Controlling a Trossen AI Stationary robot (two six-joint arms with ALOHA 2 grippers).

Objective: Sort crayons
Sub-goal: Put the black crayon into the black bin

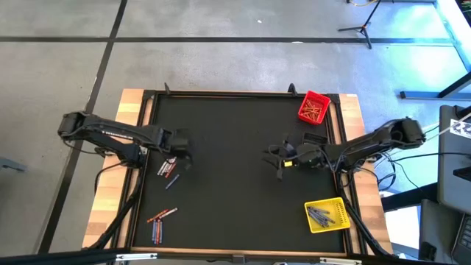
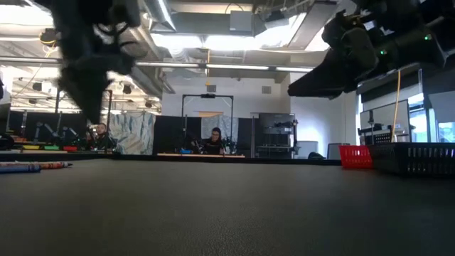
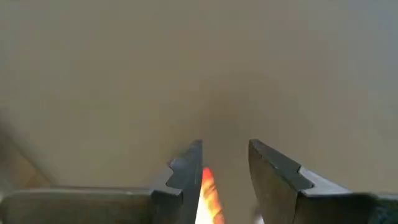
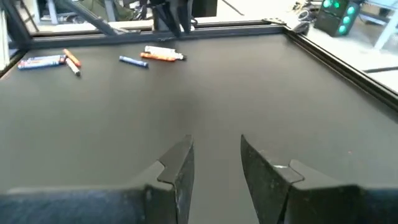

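Overhead: no legible writing anywhere. Red bin (image 1: 314,107) at the far right corner holds orange crayons; yellow bin (image 1: 327,215) at the near right holds blue-grey ones. Loose crayons (image 1: 168,169) lie at the table's left, more (image 1: 160,221) nearer.
Low: people sit in the room behind; red bin (image 2: 356,156) right.
Left wrist: left gripper (image 3: 225,163) parted, an orange crayon (image 3: 209,196) against one finger; grasp cannot be told.
Right wrist: right gripper (image 4: 216,155) released, empty, above bare mat (image 4: 249,87).
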